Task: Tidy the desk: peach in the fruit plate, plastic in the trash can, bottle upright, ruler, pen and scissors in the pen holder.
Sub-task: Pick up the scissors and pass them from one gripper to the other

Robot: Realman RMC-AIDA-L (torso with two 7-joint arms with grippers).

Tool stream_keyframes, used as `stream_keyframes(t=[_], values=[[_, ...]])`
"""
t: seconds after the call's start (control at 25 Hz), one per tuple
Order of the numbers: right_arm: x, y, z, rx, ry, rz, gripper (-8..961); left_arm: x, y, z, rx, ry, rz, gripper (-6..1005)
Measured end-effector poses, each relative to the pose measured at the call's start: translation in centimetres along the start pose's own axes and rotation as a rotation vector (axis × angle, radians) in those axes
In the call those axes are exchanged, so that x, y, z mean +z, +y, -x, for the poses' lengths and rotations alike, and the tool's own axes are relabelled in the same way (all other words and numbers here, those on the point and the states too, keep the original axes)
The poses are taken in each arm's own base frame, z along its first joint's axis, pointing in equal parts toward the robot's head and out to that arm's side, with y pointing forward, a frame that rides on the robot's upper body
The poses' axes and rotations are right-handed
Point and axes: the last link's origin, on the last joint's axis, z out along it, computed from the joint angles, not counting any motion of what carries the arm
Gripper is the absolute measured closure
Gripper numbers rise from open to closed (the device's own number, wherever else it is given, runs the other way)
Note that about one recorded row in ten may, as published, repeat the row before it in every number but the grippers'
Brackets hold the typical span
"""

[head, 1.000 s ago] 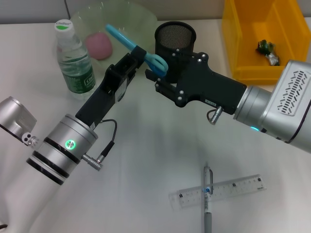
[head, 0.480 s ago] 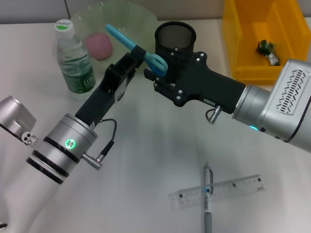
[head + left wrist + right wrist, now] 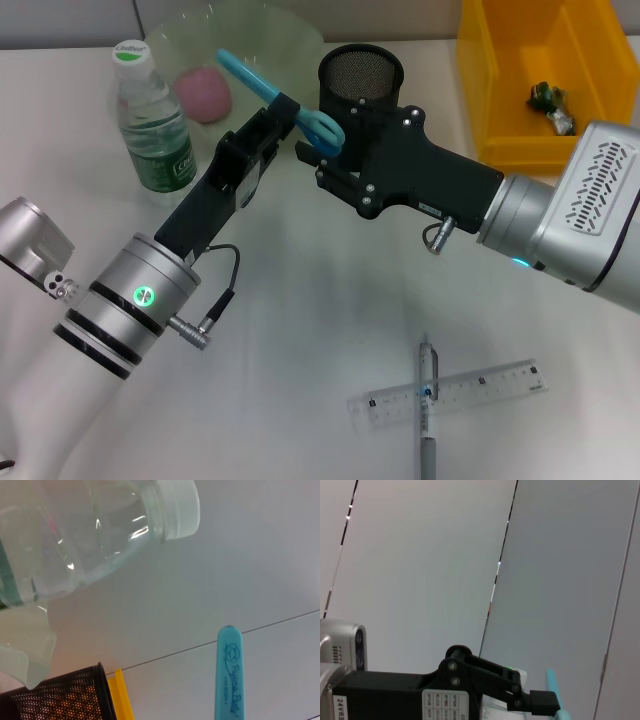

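— Passing the scissors (image 3: 280, 95) between hands looks like the step here: the left hand (image 3: 283, 112) grips them mid-length, raised above the worktop (image 3: 300, 330), while the right hand (image 3: 322, 160) meets them at the handle end, just in front of the pen holder (image 3: 360, 75).

— Is the right hand closed on them?

— No; its fingers are part open beside the handle loops. The left one is clamped on the scissors.

— Which way do they point?

— The long axis runs diagonally in the head view, blade tip up toward the fruit plate (image 3: 290, 40) with the peach (image 3: 203, 95), handle loops down toward the pen holder.

— And doing it well?

— My judgement: the right hand should get a firm hold on the handle before the left lets go, then swing the scissors vertical and centre them over the mesh rim. The ruler (image 3: 450, 395) and pen (image 3: 428, 410) lie crossed near the front; the bottle (image 3: 150, 125) stands upright.
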Motion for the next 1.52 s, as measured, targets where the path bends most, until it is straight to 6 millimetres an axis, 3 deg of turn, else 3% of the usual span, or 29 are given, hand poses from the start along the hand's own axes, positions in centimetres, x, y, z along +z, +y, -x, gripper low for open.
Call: stream_keyframes(t=[1.52], values=[[0.14, 0.00, 0.07, -0.002, -0.001, 0.004, 497, 0.25, 0.05, 0.03, 0.004, -0.002, 0.000, 746]])
